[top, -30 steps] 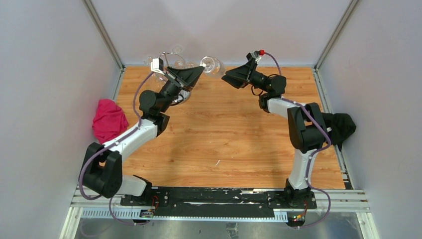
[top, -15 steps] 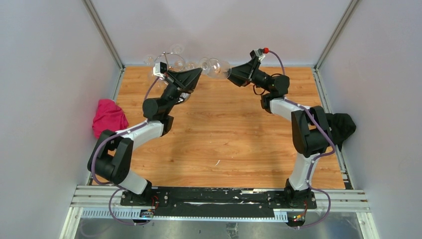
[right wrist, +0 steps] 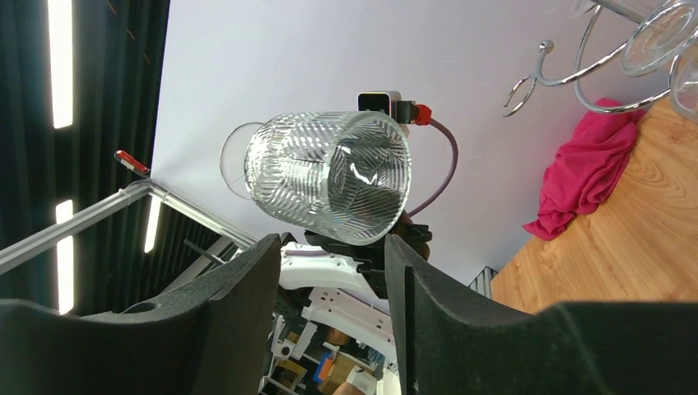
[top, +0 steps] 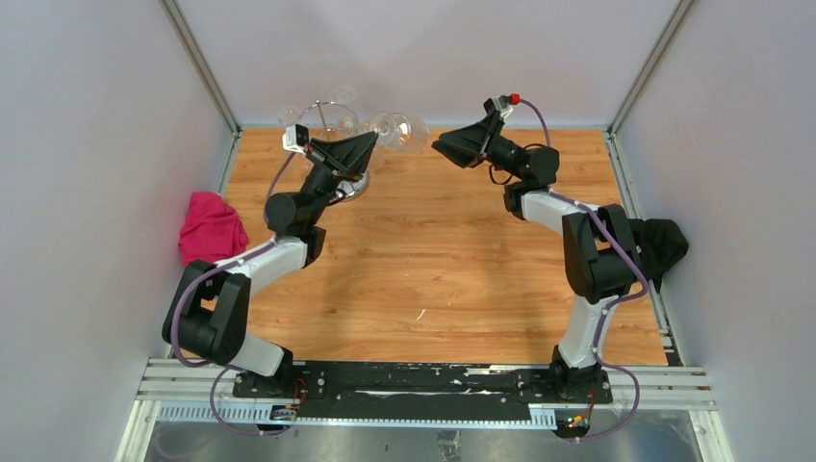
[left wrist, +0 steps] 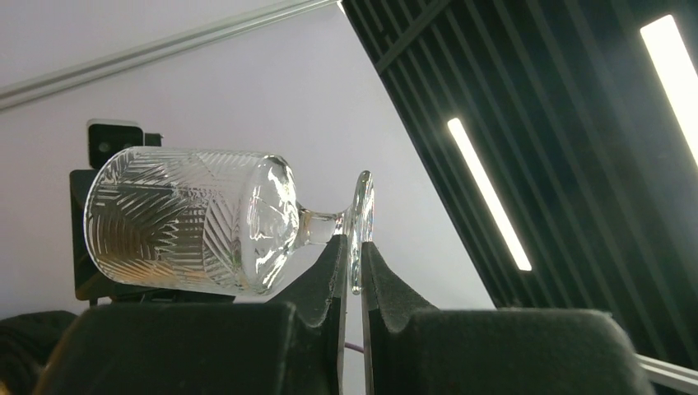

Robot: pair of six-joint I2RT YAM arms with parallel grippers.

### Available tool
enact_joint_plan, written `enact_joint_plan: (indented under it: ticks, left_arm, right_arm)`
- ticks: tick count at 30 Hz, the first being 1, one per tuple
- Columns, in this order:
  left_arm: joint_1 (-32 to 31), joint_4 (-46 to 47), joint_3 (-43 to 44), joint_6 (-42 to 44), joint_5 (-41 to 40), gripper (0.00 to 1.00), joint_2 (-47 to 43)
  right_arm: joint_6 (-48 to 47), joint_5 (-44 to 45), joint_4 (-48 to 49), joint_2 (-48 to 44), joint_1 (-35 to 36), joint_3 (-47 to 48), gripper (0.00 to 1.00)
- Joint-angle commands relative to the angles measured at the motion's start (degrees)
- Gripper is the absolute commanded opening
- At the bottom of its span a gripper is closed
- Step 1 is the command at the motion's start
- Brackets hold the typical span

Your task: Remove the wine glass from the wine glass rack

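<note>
Right gripper (top: pixel 438 146) backed off; wine glass (left wrist: pixel 189 218) foot pinched in left gripper (left wrist: pixel 352 243)

Top cam sits high at the near side, looking down on the whole table (top: pixel 433 250). Left wrist cam points upward, right up close to the glass (left wrist: pixel 189 218). Right wrist cam faces that same glass mouth-on, slightly farther off.

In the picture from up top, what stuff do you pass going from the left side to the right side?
First the pink cloth → left gripper → wine glass → right gripper → black cloth.
</note>
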Motion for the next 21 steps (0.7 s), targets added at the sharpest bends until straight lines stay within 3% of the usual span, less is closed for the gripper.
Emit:
enact_joint_plan:
  ticks: [1, 21]
  left_arm:
    - [0.9, 2.8, 0.0, 0.3, -0.9, 0.00, -1.9]
    - [0.8, 6.8, -0.6, -3.0, 0.2, 0.00, 3.8]
  right_arm:
    - [-0.9, 0.2, 4.8, -0.2, 0.6, 0.6, 0.55]
    - [2.3, 0.8, 4.9, 4.5, 5.2, 9.3, 0.53]
